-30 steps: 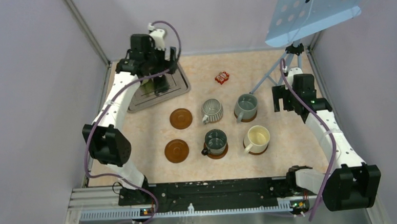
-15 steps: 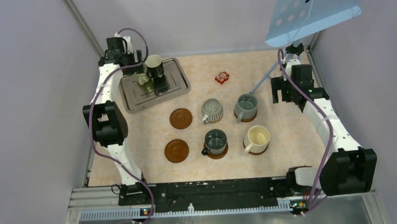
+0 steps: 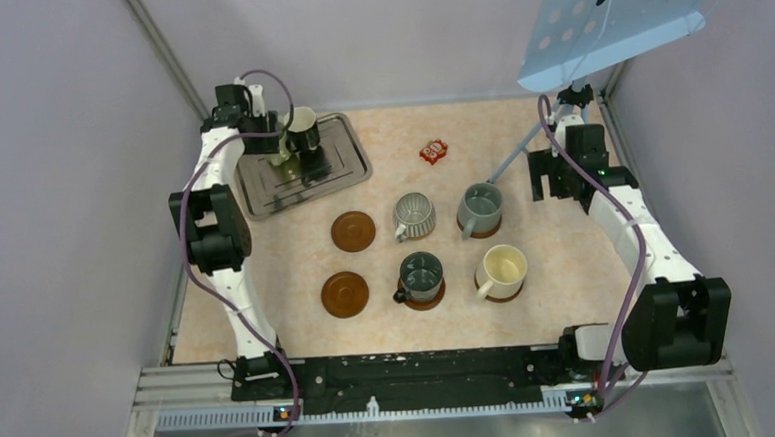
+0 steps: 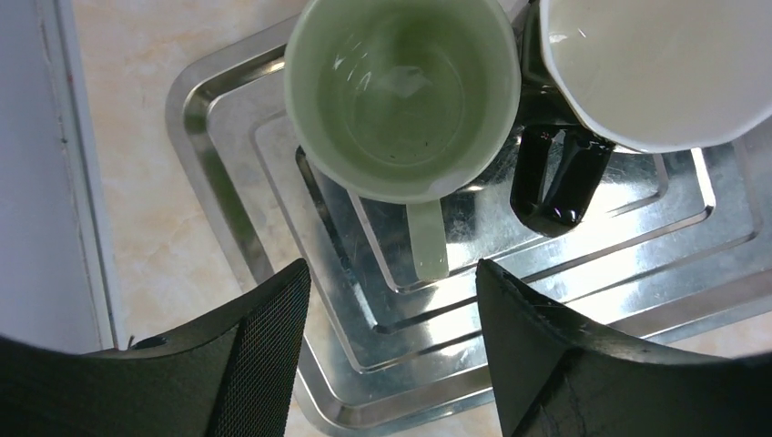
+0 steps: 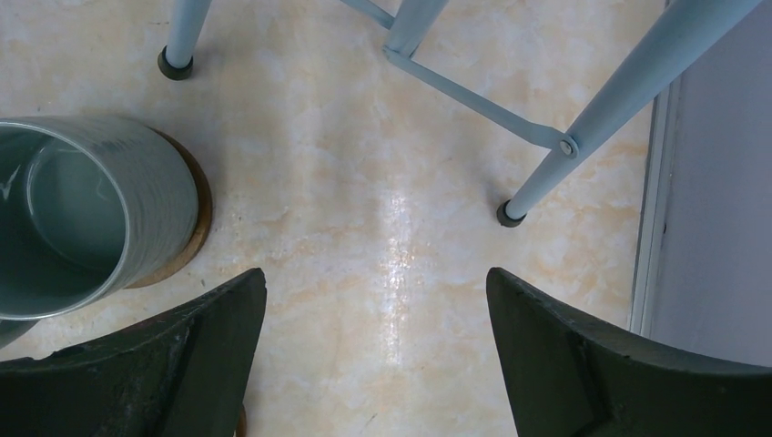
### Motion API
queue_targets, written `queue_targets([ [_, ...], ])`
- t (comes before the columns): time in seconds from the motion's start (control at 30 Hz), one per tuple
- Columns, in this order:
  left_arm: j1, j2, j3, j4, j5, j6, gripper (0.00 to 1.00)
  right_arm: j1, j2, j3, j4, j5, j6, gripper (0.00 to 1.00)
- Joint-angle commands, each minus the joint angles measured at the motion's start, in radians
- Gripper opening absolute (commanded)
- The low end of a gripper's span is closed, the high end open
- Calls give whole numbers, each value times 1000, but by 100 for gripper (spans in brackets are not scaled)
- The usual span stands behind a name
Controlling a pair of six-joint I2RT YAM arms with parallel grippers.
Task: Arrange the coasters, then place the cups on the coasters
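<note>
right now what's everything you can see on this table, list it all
cups mid-table: four; ribbed grey, grey-blue, dark grey-green, cream
cups on tray: two; pale green, black; far left
bare coasters: two, dark brown, left of mid-table cups
coaster edges: four, brown, under mid-table cups
tray: one, metal, far left
packet: one, red, far centre
stand: one, light blue, far right
table: one, marbled beige
left tool: open, above tray
right tool: open, beside grey-blue
</note>
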Motion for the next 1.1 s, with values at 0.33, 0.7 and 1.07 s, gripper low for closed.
queue_targets([
  [0.33, 5, 161, 82, 106, -13, 0, 66, -5, 12, 96, 2, 44, -23, 89],
  [0.7, 9, 172, 78, 160, 22, 0, 37, -6, 3, 95, -12, 53, -25, 89],
  [1.07, 40, 12, -10, 225, -19, 3, 0, -5, -21, 72, -1, 37, -24, 89],
])
